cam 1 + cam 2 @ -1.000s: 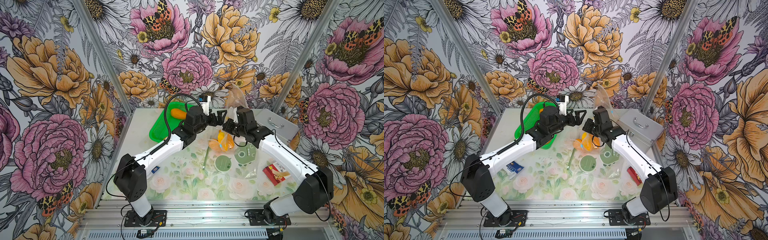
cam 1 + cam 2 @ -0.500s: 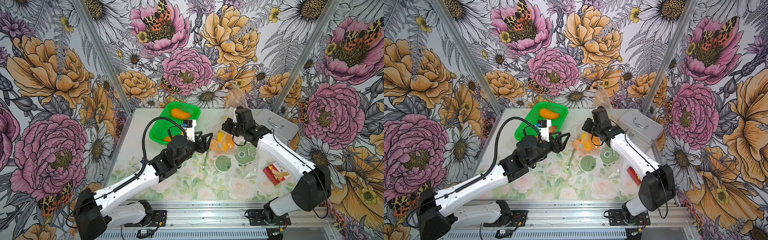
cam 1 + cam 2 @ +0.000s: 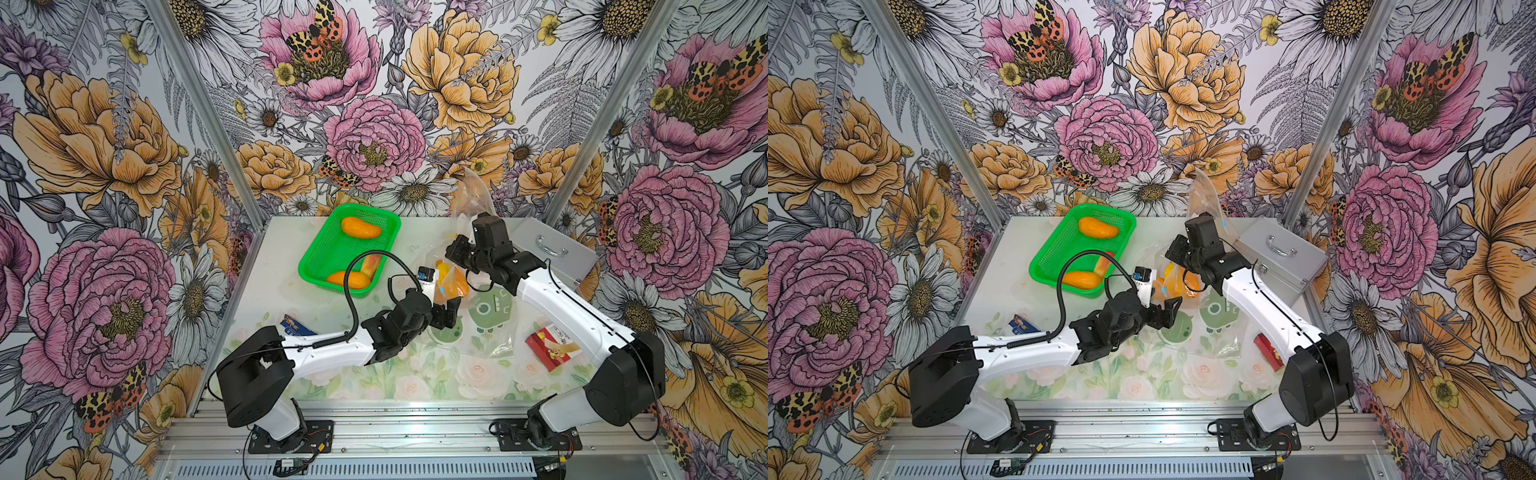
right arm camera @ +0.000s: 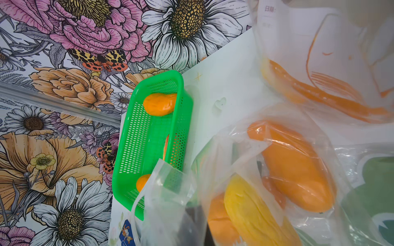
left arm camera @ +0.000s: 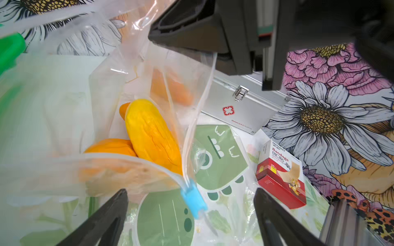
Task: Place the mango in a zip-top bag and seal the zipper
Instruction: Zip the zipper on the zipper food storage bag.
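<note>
A clear zip-top bag [image 5: 106, 89] stands open on the table with a yellow mango [image 5: 153, 136] and an orange one [image 5: 110, 147] inside. Its blue zipper slider [image 5: 193, 202] sits at the near corner of the mouth. My left gripper [image 5: 191, 215] is open, with the slider between its two fingers and untouched. In both top views the left gripper [image 3: 451, 315] [image 3: 1169, 311] hovers just in front of the bag [image 3: 451, 280]. My right gripper [image 3: 452, 250] is shut on the bag's far rim and holds it up. In the right wrist view the plastic hides its fingers.
A green basket [image 3: 320, 257] at the back left holds more mangoes [image 3: 360, 227]. A silver first-aid case [image 3: 548, 253] is at the back right and a red bandage box [image 3: 550, 347] at the right. Green-printed bags [image 3: 488, 309] lie under the left gripper, and a blue card [image 3: 297, 326] at the left.
My left gripper has drawn back from beside the right gripper toward the front, then swung right to the bag's slider corner. The right gripper has stayed shut on the rim.
</note>
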`<state>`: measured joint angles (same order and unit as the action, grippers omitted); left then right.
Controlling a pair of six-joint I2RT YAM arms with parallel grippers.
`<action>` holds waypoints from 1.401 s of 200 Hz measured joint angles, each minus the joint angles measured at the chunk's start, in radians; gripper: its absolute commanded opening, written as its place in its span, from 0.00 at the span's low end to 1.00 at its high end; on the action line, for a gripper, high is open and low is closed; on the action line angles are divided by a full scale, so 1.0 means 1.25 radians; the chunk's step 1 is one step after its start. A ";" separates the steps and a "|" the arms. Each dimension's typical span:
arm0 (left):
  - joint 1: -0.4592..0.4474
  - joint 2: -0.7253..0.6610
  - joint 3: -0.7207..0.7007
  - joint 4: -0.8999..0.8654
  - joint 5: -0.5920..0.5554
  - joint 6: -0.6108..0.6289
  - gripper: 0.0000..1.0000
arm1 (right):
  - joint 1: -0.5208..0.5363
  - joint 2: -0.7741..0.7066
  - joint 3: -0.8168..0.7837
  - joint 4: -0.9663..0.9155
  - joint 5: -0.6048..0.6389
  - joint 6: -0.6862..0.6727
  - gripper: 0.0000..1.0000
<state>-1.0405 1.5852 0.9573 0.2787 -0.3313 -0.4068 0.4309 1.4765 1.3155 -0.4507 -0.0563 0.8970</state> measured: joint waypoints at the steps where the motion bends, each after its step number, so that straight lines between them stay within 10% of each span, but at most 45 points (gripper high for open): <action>1: 0.001 0.003 0.003 0.000 -0.001 -0.001 0.74 | 0.000 -0.001 0.000 0.000 0.000 0.000 0.00; 31: 0.037 0.034 0.045 0.011 -0.016 0.013 0.27 | 0.001 -0.023 0.000 0.000 0.001 0.001 0.00; 63: 0.095 0.027 0.071 0.014 0.028 0.068 0.00 | 0.001 -0.048 0.001 0.000 0.003 -0.001 0.00; 227: 0.223 -0.104 0.182 -0.307 0.429 0.511 0.00 | 0.055 -0.027 0.008 0.023 0.049 -0.006 0.03; 280: 0.232 -0.069 0.183 -0.306 0.501 0.551 0.00 | 0.045 -0.019 0.051 -0.045 0.048 -0.093 0.49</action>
<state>-0.7502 1.4994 1.1862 -0.1036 0.2951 0.2817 0.4866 1.4525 1.3796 -0.5072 0.0040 0.7811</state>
